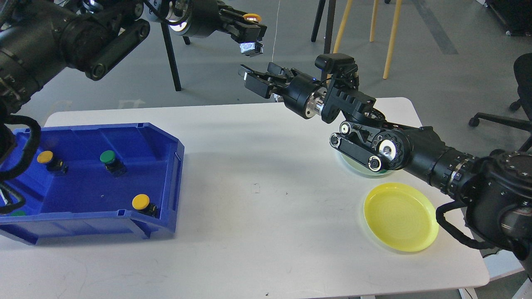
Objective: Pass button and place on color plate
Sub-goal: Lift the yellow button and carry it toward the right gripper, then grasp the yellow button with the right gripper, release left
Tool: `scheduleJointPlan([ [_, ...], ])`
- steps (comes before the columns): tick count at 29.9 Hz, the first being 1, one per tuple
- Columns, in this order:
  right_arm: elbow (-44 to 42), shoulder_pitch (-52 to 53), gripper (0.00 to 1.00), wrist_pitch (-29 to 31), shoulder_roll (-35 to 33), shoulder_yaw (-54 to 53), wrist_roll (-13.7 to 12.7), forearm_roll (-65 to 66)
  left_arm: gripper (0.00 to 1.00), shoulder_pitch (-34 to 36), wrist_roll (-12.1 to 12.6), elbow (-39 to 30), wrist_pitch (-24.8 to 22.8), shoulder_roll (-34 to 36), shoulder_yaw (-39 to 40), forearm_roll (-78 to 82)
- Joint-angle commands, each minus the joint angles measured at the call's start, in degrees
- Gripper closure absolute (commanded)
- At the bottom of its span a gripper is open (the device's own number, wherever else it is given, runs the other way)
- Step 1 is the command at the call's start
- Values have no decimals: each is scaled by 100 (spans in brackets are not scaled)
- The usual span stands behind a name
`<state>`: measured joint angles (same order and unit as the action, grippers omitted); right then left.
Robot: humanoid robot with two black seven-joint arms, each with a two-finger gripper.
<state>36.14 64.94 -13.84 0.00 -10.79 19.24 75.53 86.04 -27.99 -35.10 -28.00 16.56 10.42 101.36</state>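
My left gripper (pixel 249 33) is high over the table's far edge, shut on a yellow-capped button (pixel 252 18) whose metal body hangs below the fingers. My right gripper (pixel 257 80) is open and empty, just below and slightly right of the held button, a short gap apart from it. The yellow plate (pixel 401 216) lies bare at the right front of the table. The pale green plate (pixel 366 173) is mostly hidden behind my right arm, and the green button in it is hidden.
A blue bin (pixel 174 182) at the left holds two yellow buttons (pixel 45 157) (pixel 140 201), a green button (pixel 107 157) and another green one (pixel 17 213) at its front edge. Chair and stool legs stand beyond the table.
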Motion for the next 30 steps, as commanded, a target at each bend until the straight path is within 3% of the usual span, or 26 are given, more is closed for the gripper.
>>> scheduleJointPlan([
  [1,7,1,4,-181,0,-107,1,-56,77,1,-1,3,0,5,4,-11],
  [30,209,-43,7,48,0,-432,1,-232,77,-34,-1,20,0,-109,-154,51],
])
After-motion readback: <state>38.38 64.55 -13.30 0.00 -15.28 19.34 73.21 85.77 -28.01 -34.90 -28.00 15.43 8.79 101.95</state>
